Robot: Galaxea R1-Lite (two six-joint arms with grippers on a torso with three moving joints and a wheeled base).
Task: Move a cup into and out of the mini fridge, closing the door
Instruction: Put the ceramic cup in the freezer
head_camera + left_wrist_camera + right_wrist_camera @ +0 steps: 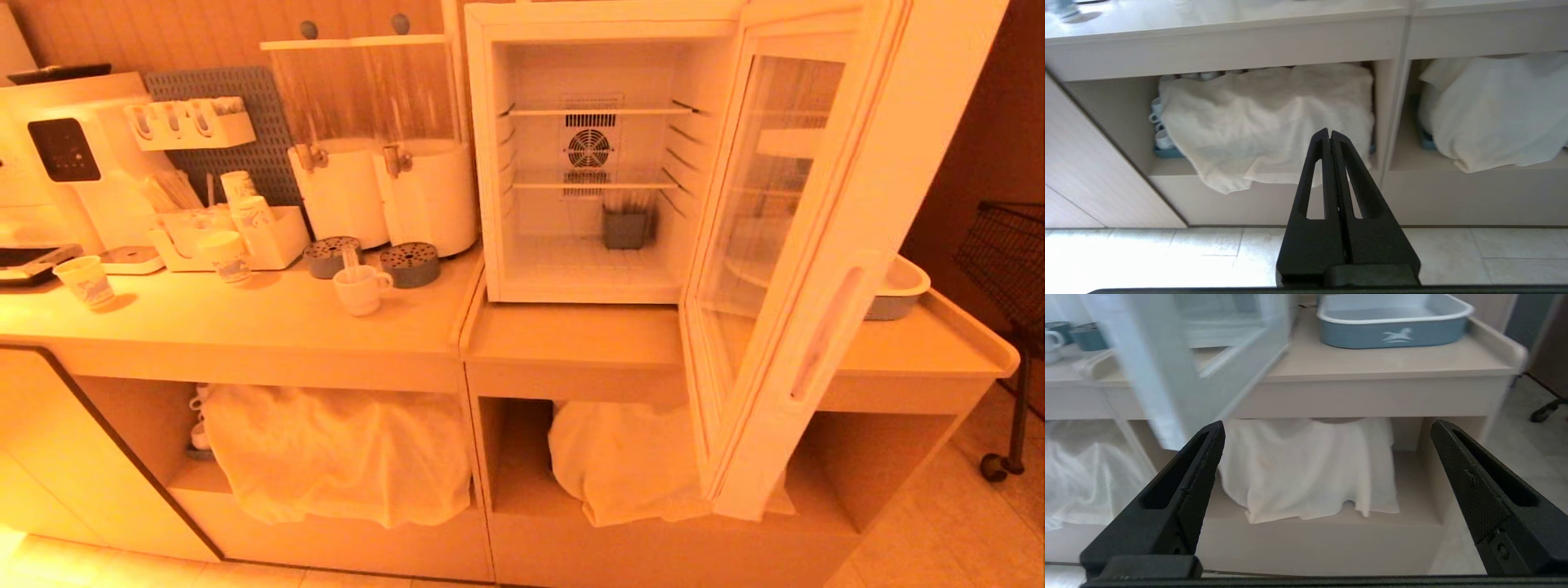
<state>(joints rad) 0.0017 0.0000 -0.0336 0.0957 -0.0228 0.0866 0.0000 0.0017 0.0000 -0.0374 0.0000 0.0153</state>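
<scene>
The small white cup (357,288) with a side handle stands on the counter, left of the mini fridge (588,155). The fridge stands open, with wire shelves, a fan and a small grey holder inside. Its glass door (784,245) swings out toward me on the right. Neither arm shows in the head view. My left gripper (1329,132) hangs low before the counter's lower shelf, fingers pressed together with nothing between them. My right gripper (1327,428) is wide open and empty, low in front of the right shelf bay, with the door's edge (1167,367) just above and beside it.
Paper cups (86,280), a drink machine (65,155), two dispensers (384,196) and grey lids crowd the counter's left. A blue-grey tray (1392,324) sits on the counter's right end. White cloths (335,453) cover the lower shelves. A wheeled wire cart (1008,269) stands at the far right.
</scene>
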